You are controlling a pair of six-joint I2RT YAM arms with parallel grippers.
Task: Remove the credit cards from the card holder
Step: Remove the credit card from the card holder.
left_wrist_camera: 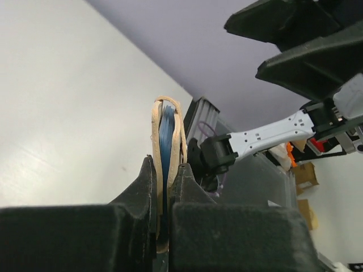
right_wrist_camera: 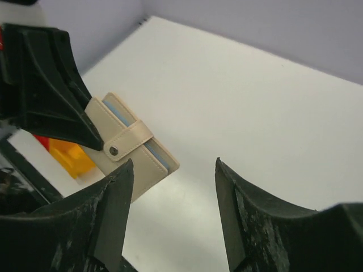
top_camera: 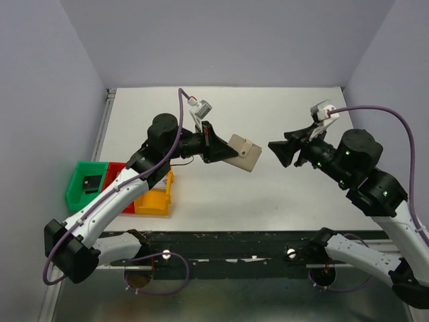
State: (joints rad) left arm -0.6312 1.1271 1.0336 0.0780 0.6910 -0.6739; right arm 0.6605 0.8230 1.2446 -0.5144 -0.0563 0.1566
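My left gripper [top_camera: 218, 149] is shut on the card holder [top_camera: 244, 154] and holds it in the air over the middle of the table. The holder is tan outside and folded closed, with a blue-grey lining edge between its panels [left_wrist_camera: 168, 130]. Its tab [right_wrist_camera: 129, 140] is snapped across the open edge. The credit cards are hidden. In the left wrist view both fingers [left_wrist_camera: 142, 187] press on the holder's two sides. My right gripper [top_camera: 276, 151] is open, level with the holder and a short gap to its right, touching nothing. In the right wrist view the holder [right_wrist_camera: 136, 170] sits beside the left fingertip.
A green bin [top_camera: 75, 191] with a small black object [top_camera: 89, 181], a red bin [top_camera: 115, 176] and a yellow bin [top_camera: 154, 201] stand in a row at the table's left front. Grey walls close in the table at the back and on both sides.
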